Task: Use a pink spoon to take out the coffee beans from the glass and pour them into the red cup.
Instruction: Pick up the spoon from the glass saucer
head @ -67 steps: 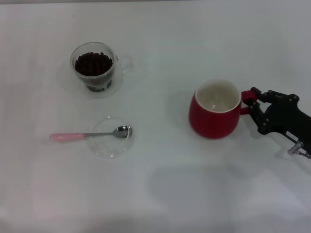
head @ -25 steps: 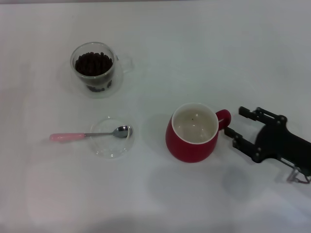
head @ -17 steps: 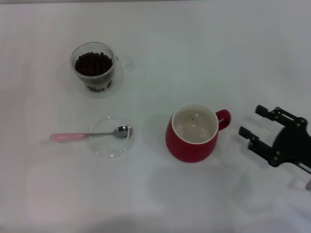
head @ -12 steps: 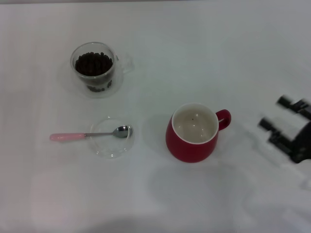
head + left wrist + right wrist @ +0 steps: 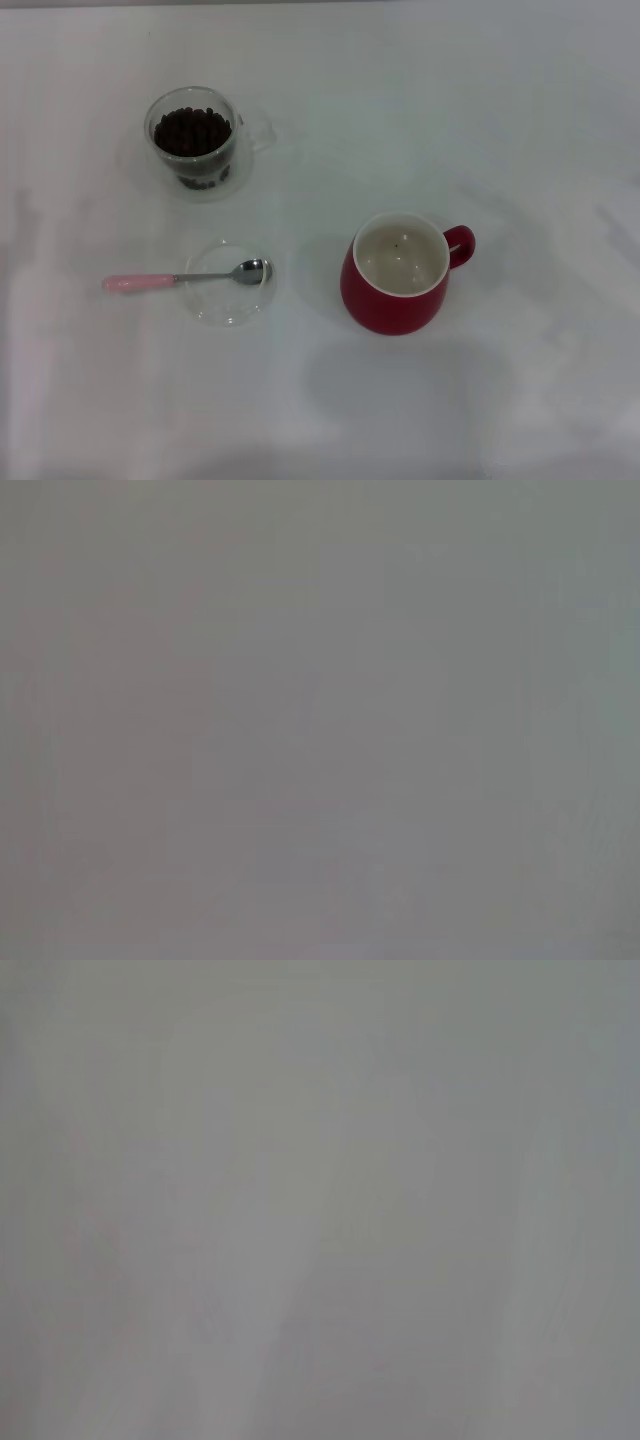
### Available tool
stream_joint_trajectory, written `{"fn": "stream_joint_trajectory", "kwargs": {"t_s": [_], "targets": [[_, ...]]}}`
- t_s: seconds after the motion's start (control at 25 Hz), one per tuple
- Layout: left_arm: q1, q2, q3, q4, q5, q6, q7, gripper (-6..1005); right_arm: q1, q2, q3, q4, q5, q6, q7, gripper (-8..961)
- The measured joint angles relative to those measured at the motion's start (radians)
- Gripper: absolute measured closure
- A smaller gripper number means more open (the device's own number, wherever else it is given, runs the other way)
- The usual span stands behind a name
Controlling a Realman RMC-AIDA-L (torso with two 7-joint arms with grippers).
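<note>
Claws: both out of every view, grip state impossible to tell | head view: pink spoon (image 5: 186, 277) across glass dish (image 5: 229, 283), coffee beans (image 5: 192, 130) in glass (image 5: 196, 143), red cup (image 5: 399, 272) upright on bench (image 5: 450, 110) | wrist views: blank grey only

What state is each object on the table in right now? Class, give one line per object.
glass: upright, holding coffee beans.
pink spoon: lying with its bowl in the dish, handle sticking out over the rim, untouched.
glass dish: holds only the spoon's bowl.
red cup: upright, almost empty, one dark speck inside.
</note>
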Motion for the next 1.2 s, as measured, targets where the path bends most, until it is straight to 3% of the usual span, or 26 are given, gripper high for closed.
{"fn": "stream_joint_trajectory", "kwargs": {"t_s": [0.2,0.36,0.44,0.48,0.8,1.2], "targets": [[0.017,-0.008,0.061,-0.087,0.074,0.018,-0.233,123,0.013,-0.055,0.071,0.007,0.001,-0.004,0.032,326],[0.009,-0.009,0.134,-0.147,0.077,-0.020,-0.359,124,0.015,-0.079,0.110,0.008,0.001,0.008,0.023,326],[0.009,-0.010,0.141,-0.154,0.077,-0.035,-0.388,124,0.015,-0.081,0.137,0.007,0.001,0.022,0.017,326],[0.018,-0.010,0.152,-0.163,0.077,-0.092,-0.493,124,0.015,-0.081,0.148,0.006,0.002,0.030,0.012,326],[0.064,-0.013,0.176,-0.219,0.077,-0.136,-0.563,124,0.006,-0.078,0.208,0.000,0.014,0.076,-0.010,327],[0.065,-0.016,0.212,-0.255,0.103,-0.200,-0.605,124,0.003,-0.074,0.256,-0.001,0.024,0.083,-0.011,328]]}}
